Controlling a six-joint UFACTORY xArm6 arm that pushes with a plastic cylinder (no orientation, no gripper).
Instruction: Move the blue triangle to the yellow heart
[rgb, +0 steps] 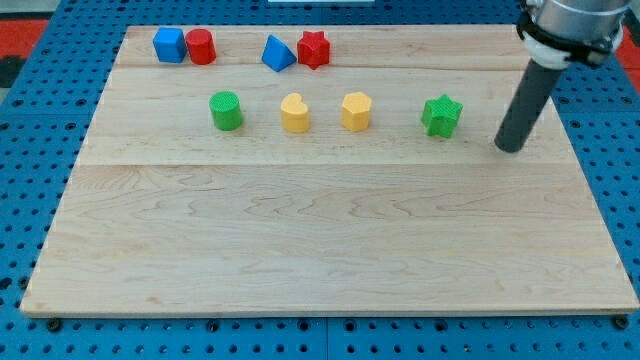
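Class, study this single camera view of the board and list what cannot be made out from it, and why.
- The arm above my tip: cut off by the view's top and right edges.
- The far sides of the blue triangle and yellow heart: hidden by the blocks themselves.
- Whether the blue cube and red cylinder touch: too small to tell.

8 blocks total on the worktop (330, 250). Blue: 2, a blue cube (169, 45) and a blue triangle (277, 54). Red: 2, a red cylinder (201, 47) and a red star (314, 49). Green: 2, a green cylinder (226, 110) and a green star (441, 116). Yellow: 2, a yellow heart (294, 114) and a yellow hexagon (356, 111). Cylinders 2, stars 2; every other shape 1.
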